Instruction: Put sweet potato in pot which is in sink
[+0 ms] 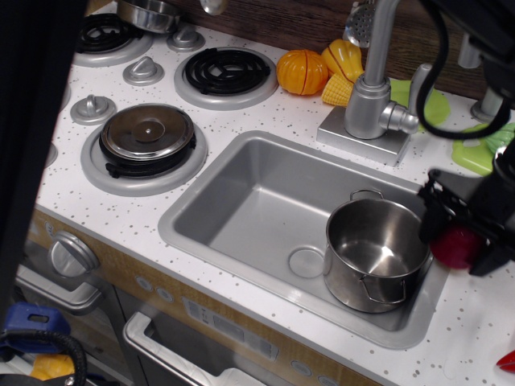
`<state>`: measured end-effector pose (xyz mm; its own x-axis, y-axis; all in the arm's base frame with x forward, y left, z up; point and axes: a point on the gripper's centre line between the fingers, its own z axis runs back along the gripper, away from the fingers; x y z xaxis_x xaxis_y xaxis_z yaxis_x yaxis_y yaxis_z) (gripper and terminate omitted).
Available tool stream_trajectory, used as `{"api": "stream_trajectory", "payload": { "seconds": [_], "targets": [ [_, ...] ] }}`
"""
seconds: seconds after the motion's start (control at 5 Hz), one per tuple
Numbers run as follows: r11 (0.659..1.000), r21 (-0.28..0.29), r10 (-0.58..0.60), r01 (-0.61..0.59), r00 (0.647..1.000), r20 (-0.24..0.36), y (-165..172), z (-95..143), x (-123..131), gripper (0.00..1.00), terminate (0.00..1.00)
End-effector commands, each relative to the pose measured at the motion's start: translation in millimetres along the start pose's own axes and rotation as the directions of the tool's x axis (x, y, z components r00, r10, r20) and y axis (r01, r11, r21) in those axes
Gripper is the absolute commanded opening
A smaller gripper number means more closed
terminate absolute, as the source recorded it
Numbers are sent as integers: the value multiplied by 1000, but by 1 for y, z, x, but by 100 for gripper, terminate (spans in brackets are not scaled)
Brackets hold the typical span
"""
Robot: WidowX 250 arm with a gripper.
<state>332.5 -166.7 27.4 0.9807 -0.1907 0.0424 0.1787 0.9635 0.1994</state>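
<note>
The sweet potato (pixel 455 246) is a dark red, rounded piece at the right rim of the sink (pixel 241 201), just right of the pot. The steel pot (pixel 376 253) stands upright and empty in the sink's front right corner. My black gripper (pixel 460 233) comes down from the upper right, with one finger on each side of the sweet potato. It is shut on the sweet potato, which sits slightly off the counter beside the pot's rim.
The faucet (pixel 374 96) rises behind the sink. An orange pumpkin (pixel 302 71), a yellow vegetable (pixel 342 68) and a green plate (pixel 426 108) lie at the back. A lidded burner (pixel 146 133) is to the left. Green toys (pixel 491 145) are at the right.
</note>
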Motion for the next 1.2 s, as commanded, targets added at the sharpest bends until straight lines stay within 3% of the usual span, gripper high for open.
{"api": "stream_trajectory", "payload": {
  "seconds": [0.0, 0.2, 0.4, 0.8, 1.0],
  "targets": [
    [989, 93, -118, 116, 993, 17, 34, 37, 6, 0, 0],
    [966, 162, -207, 200, 978, 24, 55, 27, 1, 100, 0],
    [954, 198, -238, 226, 971, 37, 62, 13, -3, 100, 0],
    [954, 198, -238, 226, 971, 37, 62, 13, -3, 100, 0],
    [954, 198, -238, 226, 971, 37, 62, 13, -3, 100, 100]
  ]
}}
